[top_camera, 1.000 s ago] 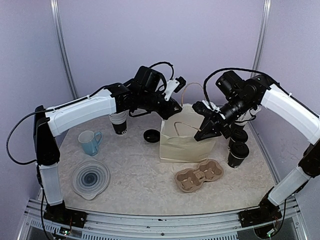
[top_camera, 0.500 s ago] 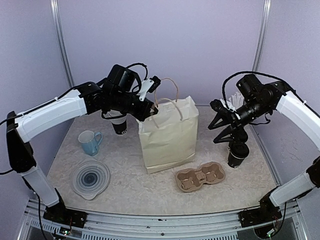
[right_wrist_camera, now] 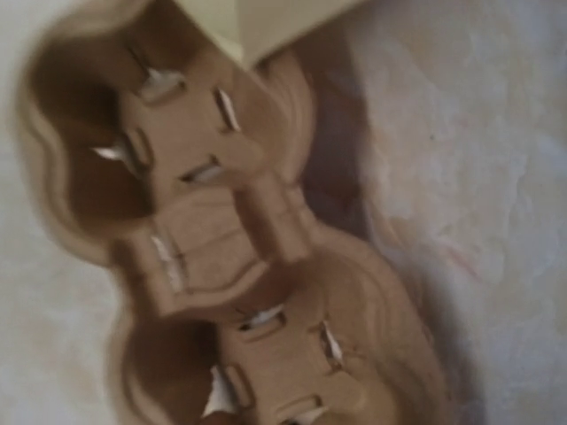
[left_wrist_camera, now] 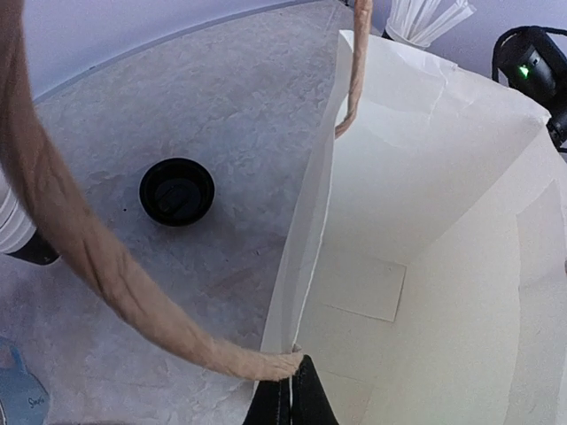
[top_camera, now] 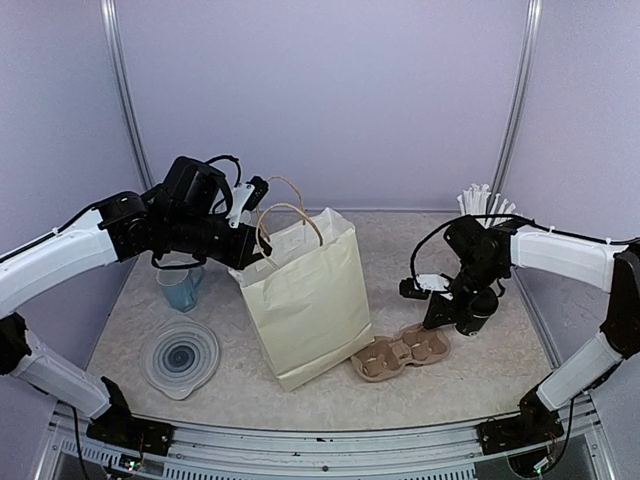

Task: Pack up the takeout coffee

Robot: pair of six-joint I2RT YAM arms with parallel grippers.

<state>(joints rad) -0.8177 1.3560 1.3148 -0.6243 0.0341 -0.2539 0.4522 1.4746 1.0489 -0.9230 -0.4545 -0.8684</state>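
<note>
A brown pulp carrier tray (top_camera: 400,352) lies on the table, with its left end against the foot of the cream paper bag (top_camera: 305,300). It fills the blurred right wrist view (right_wrist_camera: 257,266), where no fingers show. My right gripper (top_camera: 432,318) hangs shut just above the tray's right end. I cannot tell whether it touches the tray. A black lidded coffee cup (top_camera: 482,312) stands right behind it, partly hidden. My left gripper (left_wrist_camera: 291,400) is shut on the bag's rim (left_wrist_camera: 306,266), beside a twisted handle (left_wrist_camera: 97,266). The bag leans to the left, and its inside (left_wrist_camera: 425,221) is empty.
A loose black lid (left_wrist_camera: 177,190) lies on the table behind the bag. A black cup of white straws (top_camera: 482,205) stands at the back right. A blue mug (top_camera: 180,285) and a round glass lid (top_camera: 180,355) sit at the left. The stack of lidless cups (left_wrist_camera: 13,230) is at the left edge.
My left arm has dragged the bag forward and to the left and it now leans that way. My right gripper has left the bag, dropped to the carrier tray and shut.
</note>
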